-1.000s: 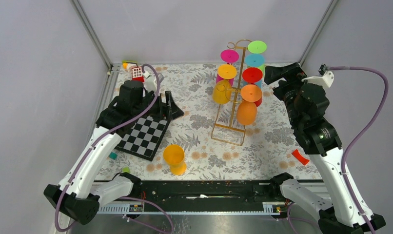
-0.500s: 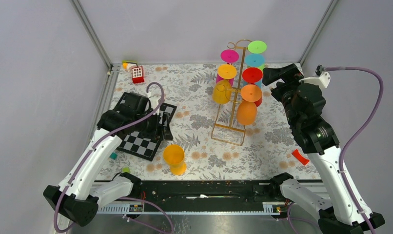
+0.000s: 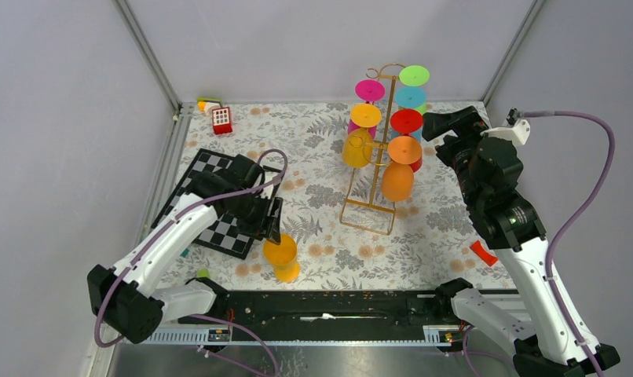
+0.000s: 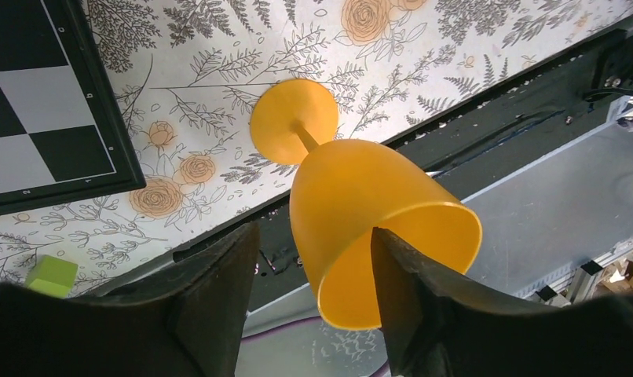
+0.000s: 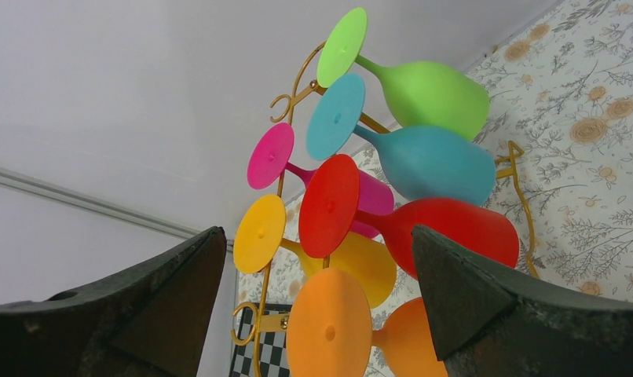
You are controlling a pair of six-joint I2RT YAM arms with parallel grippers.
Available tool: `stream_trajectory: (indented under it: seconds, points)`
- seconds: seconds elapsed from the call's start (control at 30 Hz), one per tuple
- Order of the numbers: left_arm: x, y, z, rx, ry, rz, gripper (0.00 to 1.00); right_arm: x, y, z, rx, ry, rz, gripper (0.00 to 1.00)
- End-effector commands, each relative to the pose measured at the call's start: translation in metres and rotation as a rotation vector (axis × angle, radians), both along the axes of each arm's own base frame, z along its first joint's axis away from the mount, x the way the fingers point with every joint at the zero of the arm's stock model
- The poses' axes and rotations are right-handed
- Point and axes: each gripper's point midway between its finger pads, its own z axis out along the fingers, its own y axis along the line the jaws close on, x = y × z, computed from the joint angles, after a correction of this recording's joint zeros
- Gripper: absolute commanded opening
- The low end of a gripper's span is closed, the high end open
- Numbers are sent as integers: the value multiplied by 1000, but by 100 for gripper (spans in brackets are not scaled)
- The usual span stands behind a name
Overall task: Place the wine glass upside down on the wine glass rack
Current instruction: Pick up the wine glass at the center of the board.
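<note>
Although the left gripper (image 4: 313,243) is set astride one side of the rim of the orange wine glass (image 4: 360,212), it is open and nothing is gripped: one finger seems to lie against the bowl while the other is just clear. The glass stands upright on its foot near the front edge of the floral worktop (image 3: 313,141). The grasp is judged the step in hand; next the bowl must be clamped, then the glass lifted, inverted and carried to the wine glass rack (image 3: 374,184), well apart to the right. The right gripper (image 5: 317,236) is held wide open and empty, facing the rack. The finger gap is shown only by the left wrist view; the rack's curled hooks are seen in the right wrist view and the top external view.
</note>
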Motion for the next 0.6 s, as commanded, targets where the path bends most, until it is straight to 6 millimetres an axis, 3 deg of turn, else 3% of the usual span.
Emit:
stream_trajectory:
  seconds: [0.0,0.27,0.47,0.57]
  points:
    - [9,-2,-3,51,-21,-28,57,-1,-6,12,19,-39,-25,94]
    - [6,-2,-14,147,-3,-86,38,-1,-9,18,1,-50,-35,94]
    - [9,-3,-14,165,-12,-95,12,0,-8,27,-12,-64,-32,94]
    - [13,-1,-11,177,-37,-96,7,1,-8,29,-18,-66,-31,94]
